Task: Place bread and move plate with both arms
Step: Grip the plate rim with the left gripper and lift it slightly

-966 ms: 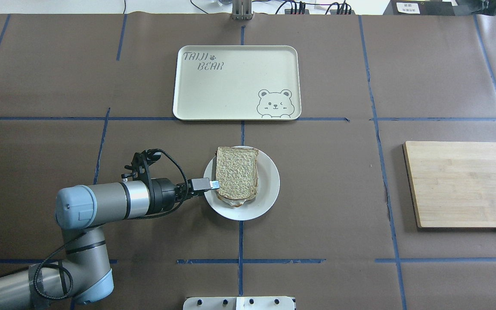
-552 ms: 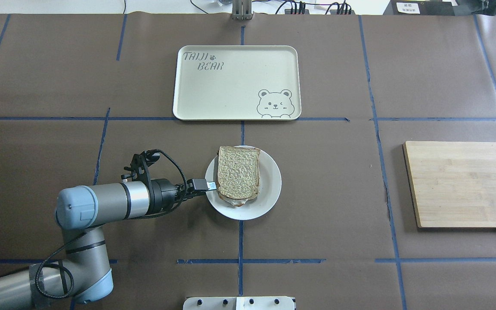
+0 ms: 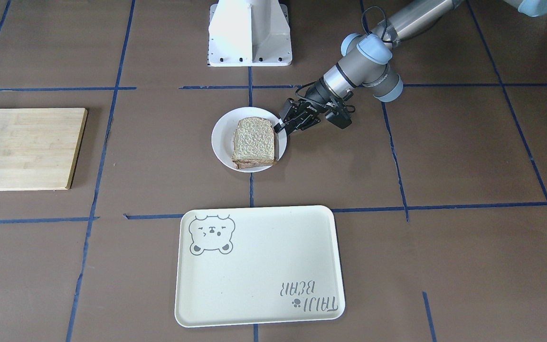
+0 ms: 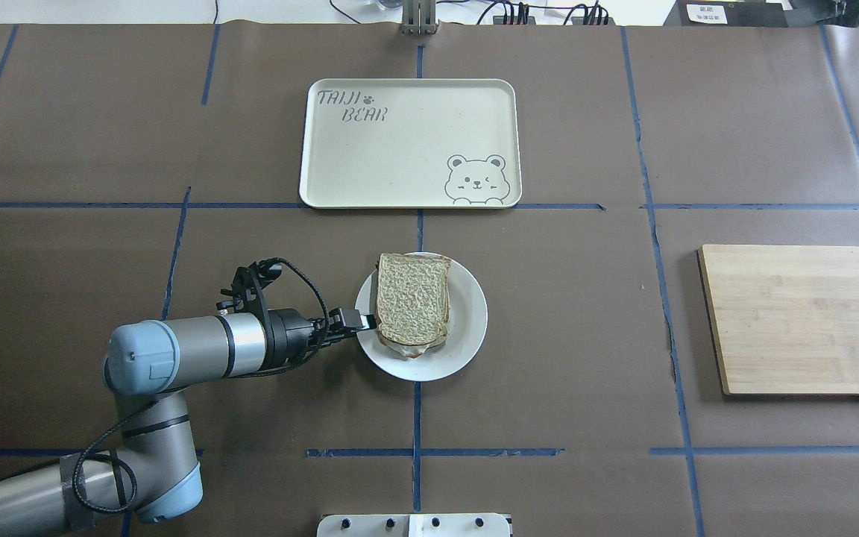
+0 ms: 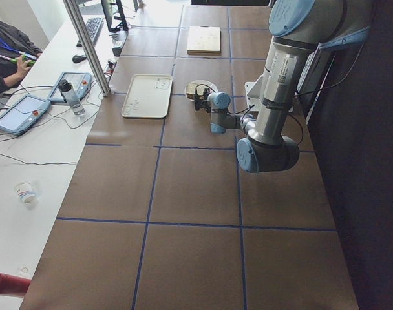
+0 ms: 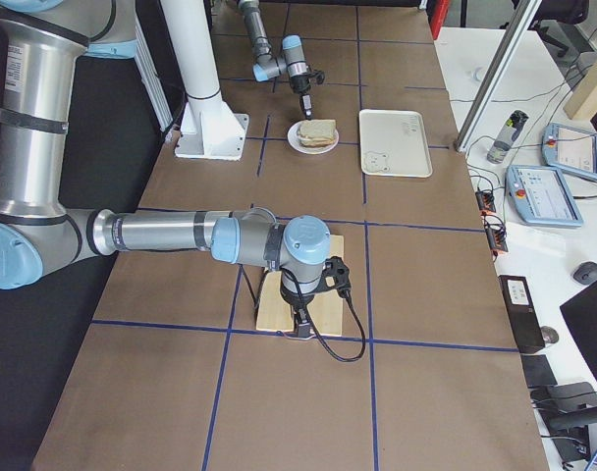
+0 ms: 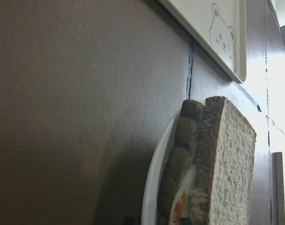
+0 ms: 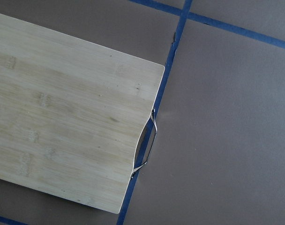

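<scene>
The bread point(image 4: 412, 298) lies on top of another slice, with egg showing between them in the left wrist view point(image 7: 227, 164). The stack sits on the small white plate point(image 4: 467, 328) at the table's middle. My left gripper point(image 4: 368, 322) is low at the plate's left rim, its tip touching or just over the rim beside the bread. Its fingers look stacked one over the other, so I cannot tell whether they are closed on the rim. The front view shows it at the plate's edge point(image 3: 280, 126). My right gripper point(image 6: 300, 329) hangs over the wooden board's end; I cannot tell its state.
A cream bear tray point(image 4: 400, 142) lies beyond the plate, less than half a plate-width away. The wooden cutting board point(image 4: 802, 321) lies at the right, with a metal handle on its edge point(image 8: 145, 140). The white pedestal base point(image 3: 249, 33) stands at the near edge.
My left gripper's tip pulled back slightly from over the plate to its rim and dropped lower. The plate with the bread shifted a little to the right.
</scene>
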